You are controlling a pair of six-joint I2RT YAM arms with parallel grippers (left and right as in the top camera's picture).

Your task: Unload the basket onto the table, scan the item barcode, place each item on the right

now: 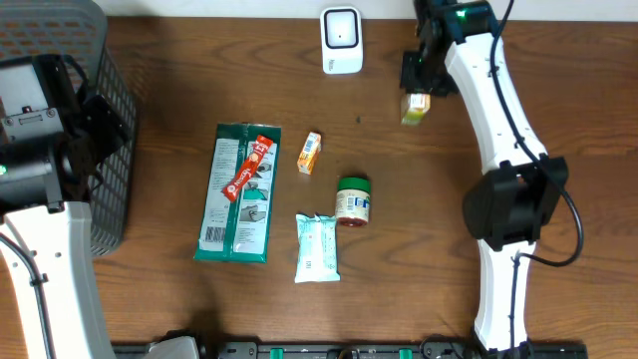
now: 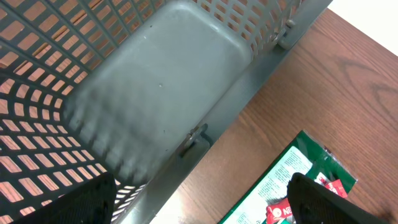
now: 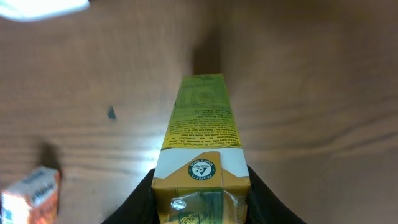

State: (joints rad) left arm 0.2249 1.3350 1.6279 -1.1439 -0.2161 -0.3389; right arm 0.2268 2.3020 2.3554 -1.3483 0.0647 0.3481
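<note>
My right gripper is shut on a yellow and green drink carton at the back right of the table. The carton sits right of a white scanner that stands at the back edge. In the right wrist view the carton points away between both black fingers, above the wood, and my right gripper clamps its near end. A white blur, the scanner, shows at the top left. No barcode shows on the visible faces. My left gripper is open over the basket's edge.
A dark grey mesh basket stands at the left. On the table lie a green packet with a red sachet on it, a small orange box, a green-lidded jar and a pale wipes pack.
</note>
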